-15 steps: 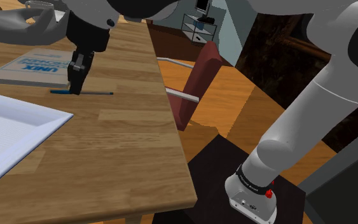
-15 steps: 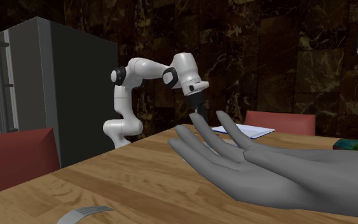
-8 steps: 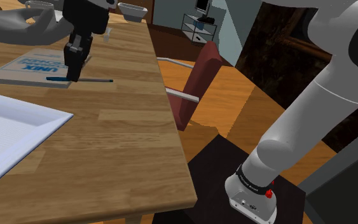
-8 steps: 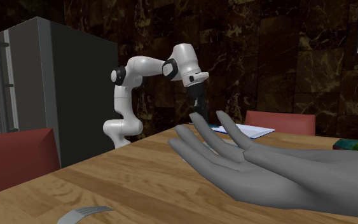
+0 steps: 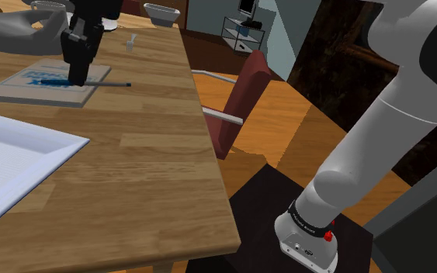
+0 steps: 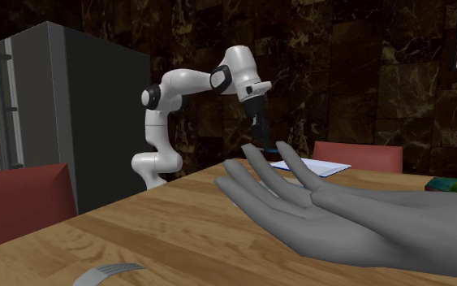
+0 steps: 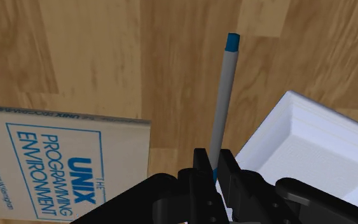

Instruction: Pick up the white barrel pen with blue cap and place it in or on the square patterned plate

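One step of two looks done: gripper (image 7: 214,167) fingers are pinched around the middle of the pen (image 7: 220,108). The grey-white barrel sticks out level with the blue tip at the far end. It's held in the air over the table (image 5: 147,155), above the book's (image 5: 22,85) edge. Left to do: carry it to the white square plate (image 5: 61,142) toward the table's near edge and release. Table is wood plank. Red chair (image 5: 247,93) beside its long edge, dark marbled walls, grey fridge (image 6: 72,114).

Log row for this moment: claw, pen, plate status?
claw: shut on pen | pen: blue-capped, held above wooden table, near book | plate: white, pen not yet on it
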`<state>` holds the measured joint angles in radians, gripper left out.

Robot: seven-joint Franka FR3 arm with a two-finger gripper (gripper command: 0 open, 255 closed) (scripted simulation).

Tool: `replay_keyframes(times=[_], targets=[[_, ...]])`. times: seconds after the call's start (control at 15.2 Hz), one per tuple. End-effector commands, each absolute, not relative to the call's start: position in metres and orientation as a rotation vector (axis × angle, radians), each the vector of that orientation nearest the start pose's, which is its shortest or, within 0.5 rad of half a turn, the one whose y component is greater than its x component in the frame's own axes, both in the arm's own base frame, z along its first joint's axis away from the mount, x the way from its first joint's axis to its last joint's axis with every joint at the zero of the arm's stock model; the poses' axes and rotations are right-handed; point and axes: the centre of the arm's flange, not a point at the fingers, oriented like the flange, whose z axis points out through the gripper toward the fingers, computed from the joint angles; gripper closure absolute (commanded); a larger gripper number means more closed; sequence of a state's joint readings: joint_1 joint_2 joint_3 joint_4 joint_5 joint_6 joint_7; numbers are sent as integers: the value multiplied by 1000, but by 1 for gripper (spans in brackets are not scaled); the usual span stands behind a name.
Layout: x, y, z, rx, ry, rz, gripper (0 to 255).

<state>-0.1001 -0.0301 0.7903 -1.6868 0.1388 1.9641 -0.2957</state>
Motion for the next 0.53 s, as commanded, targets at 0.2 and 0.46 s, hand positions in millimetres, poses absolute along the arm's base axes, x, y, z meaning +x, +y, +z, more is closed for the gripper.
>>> replay_keyframes(times=[0.2,0.46], targets=[[428,444,625,-2616,-1351,-402,255],[418,496,627,-2616,-1351,-402,255]])
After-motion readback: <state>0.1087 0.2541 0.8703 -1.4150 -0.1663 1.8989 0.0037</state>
